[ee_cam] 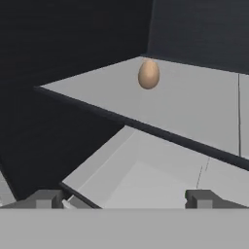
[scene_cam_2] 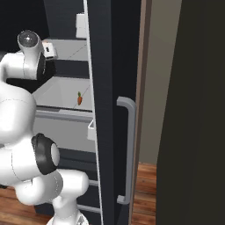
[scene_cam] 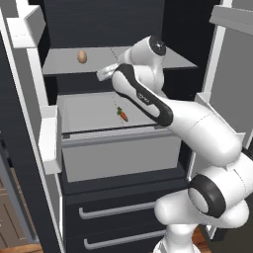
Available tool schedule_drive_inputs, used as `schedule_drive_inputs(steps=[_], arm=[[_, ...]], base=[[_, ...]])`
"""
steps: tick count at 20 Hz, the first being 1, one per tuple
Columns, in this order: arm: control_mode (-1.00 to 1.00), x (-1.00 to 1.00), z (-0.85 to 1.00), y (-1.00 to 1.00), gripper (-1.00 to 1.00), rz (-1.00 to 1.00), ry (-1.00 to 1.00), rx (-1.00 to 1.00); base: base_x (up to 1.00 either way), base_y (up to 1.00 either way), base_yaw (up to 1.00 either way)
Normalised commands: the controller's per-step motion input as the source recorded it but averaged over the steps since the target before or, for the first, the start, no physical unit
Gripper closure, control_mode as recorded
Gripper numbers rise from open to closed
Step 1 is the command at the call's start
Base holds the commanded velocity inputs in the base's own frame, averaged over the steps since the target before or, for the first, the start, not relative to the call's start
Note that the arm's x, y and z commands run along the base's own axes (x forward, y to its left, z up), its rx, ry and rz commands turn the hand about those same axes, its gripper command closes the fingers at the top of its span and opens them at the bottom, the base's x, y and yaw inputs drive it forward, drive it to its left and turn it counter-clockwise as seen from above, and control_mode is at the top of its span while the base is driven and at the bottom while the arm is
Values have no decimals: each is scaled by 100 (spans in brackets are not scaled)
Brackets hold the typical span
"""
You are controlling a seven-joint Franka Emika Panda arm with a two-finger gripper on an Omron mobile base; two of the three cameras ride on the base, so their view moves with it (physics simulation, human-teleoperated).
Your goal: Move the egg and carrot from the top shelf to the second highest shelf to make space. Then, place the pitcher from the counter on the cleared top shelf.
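The carrot (scene_cam: 122,114) already lies on the second highest shelf (scene_cam: 89,111), near its front rail and close to the centre seam, green tip pointing back into the fridge; it also shows in the right base view (scene_cam_2: 79,99). The egg (scene_cam: 82,57) sits alone on the top shelf (scene_cam: 64,62), on the left half, standing upright on its blunt end with its long axis vertical.

The gripper (ee_cam: 124,198) hangs empty with its fingers spread wide, just off the front edge of the top shelf (ee_cam: 194,107) and a little above the slab's level, looking down over the edge. In the hand view the egg (ee_cam: 149,74) lies ahead of the gripper, further back on the shelf, above and slightly right of the midline between the fingertips. In the left base view the hand sits to the egg's right near the shelf's centre, so the egg lies left of and behind it. Exact tip height against the slab is hard to read, as the wrist hides the fingers in both base views.

Judgement: carrot step done, egg pickup next. The move probably needs a reach forward and left to straddle the egg across its narrow width. Risk: the egg is small and smooth, so a nudge could roll it. The pitcher step is not yet started.
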Motion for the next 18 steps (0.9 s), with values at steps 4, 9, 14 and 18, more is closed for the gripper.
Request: schedule_drive_inputs(steps=[4, 9, 14, 18], arm=[[-100, 18, 41, 18, -100, 2, 6, 0], [-100, 31, 2, 22, -100, 0, 9, -1], [-100, 39, -13, 25, -100, 0, 2, -4], [-100, 42, -13, 22, -100, 0, 0, -4]], base=[[0, 0, 0], [0, 0, 0], [0, 0, 0], [0, 0, 0]])
